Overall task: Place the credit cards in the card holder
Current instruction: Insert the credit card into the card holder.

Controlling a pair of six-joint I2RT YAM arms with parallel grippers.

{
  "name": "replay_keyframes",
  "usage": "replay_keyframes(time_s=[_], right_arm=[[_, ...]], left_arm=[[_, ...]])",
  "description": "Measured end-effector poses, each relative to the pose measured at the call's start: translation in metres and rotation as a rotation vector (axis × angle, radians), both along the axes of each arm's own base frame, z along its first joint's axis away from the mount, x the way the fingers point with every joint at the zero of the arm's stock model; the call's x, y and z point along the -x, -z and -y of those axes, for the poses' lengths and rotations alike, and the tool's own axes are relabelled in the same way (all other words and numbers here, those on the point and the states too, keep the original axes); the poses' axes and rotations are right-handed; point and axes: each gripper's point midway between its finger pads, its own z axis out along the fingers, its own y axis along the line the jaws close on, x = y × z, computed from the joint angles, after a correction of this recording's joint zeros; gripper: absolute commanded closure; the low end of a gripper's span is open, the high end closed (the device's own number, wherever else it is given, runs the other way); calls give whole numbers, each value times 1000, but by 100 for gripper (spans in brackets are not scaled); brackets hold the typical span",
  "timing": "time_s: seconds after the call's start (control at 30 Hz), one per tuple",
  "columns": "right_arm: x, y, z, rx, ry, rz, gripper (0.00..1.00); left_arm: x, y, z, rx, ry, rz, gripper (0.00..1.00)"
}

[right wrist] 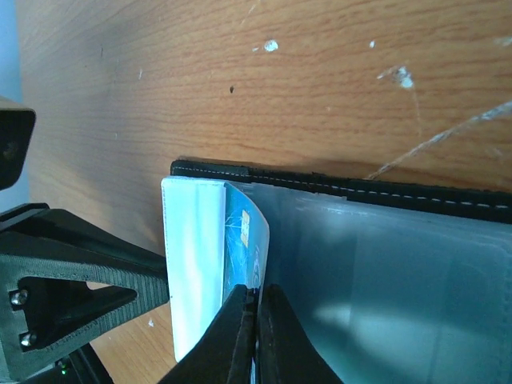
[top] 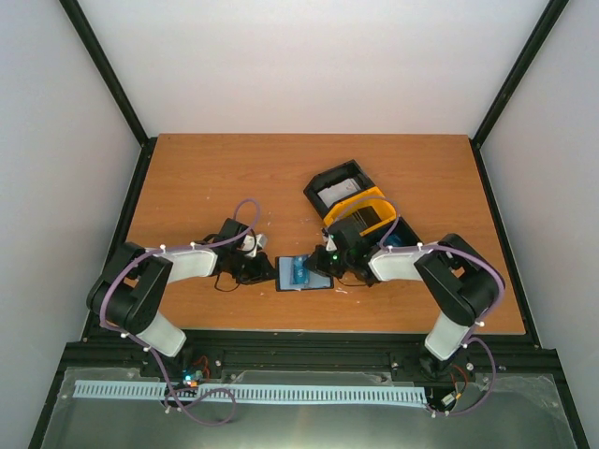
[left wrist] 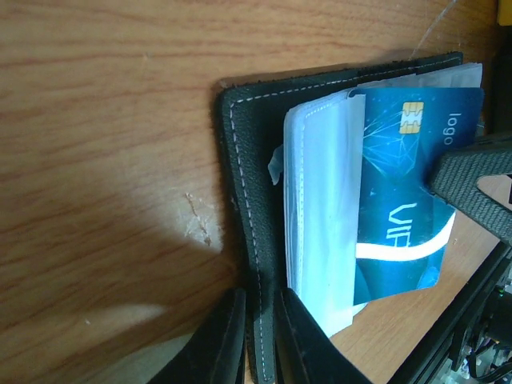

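The blue credit card (left wrist: 408, 200) lies across the open card holder (left wrist: 248, 200), chip side up. One long edge sits against the stack of clear plastic sleeves (left wrist: 320, 232). From the wrist views I cannot tell whether that edge is already under a sleeve lip or only butted against it. The holder lies flat on the bench (left wrist: 104, 120), just in front of the black-and-yellow tray (top: 360, 201).

My right hand (right wrist: 256, 312) is closed down to a sliver on the card's outer edge. My left hand (left wrist: 260, 308) is pinched nearly closed on the holder's stitched black border and pins it to the bench.

I judge the step to be feeding this card into a pocket. To do it well I should hold the left pinch firm so the holder cannot skate. The card should stay low and almost parallel to the sleeves, pushed straight along its own plane. If it goes in skewed, a corner could catch the soft plastic, buckle the sleeve or lift the whole stack. If the sleeves bunch, I should back off a little, square the edge to the pocket mouth and feed again. I should release only once the card is seated deep.
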Motion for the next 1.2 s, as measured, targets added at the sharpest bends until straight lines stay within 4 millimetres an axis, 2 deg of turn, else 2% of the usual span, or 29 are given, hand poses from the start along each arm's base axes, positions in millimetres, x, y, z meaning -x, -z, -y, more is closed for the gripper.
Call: replay_keyframes(time_s=[0.33,0.93,1.2], right_arm=[[3,3,-11,-13,-83,-3,97],[6,10,-29,-70,-121,-22,96],[6,10,-30,-76,-105,-37,88]], left_arm=[[0,0,0,1,0,1,88],[-1,1,1,2,2,-4,90],[-1,1,1,2,1,-4,88]])
